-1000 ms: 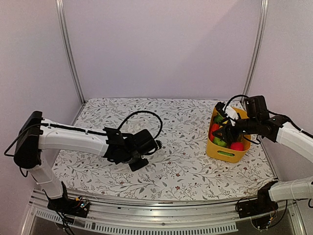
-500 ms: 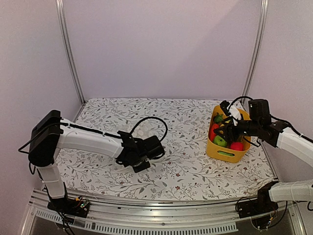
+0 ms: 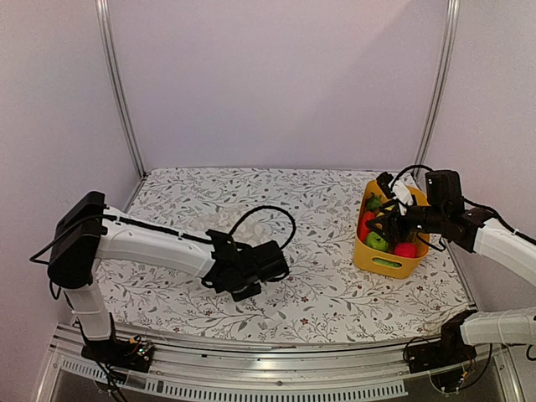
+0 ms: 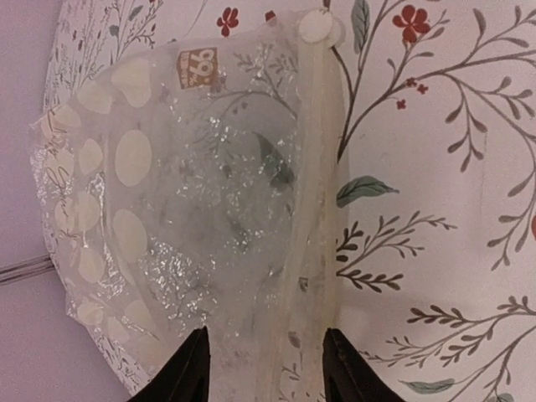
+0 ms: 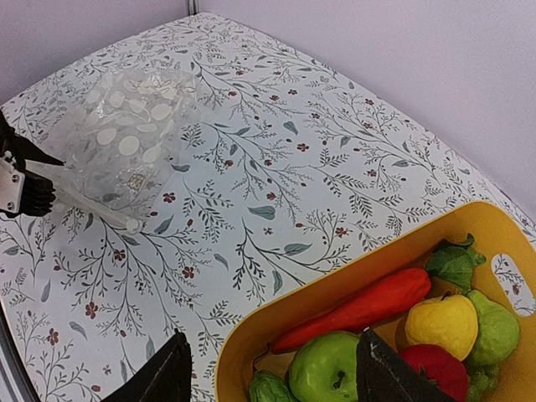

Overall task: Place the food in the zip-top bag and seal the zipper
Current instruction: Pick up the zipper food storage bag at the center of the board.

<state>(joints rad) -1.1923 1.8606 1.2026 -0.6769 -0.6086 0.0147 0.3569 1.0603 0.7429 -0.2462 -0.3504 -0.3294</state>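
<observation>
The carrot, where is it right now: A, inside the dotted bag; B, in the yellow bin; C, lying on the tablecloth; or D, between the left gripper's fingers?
B: in the right wrist view the carrot lies inside the yellow bin beside other toy fruit, well apart from the dotted bag out on the table.

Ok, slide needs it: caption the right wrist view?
Jaws open above a yellow bin of toy food; dotted bag beyond.
</observation>
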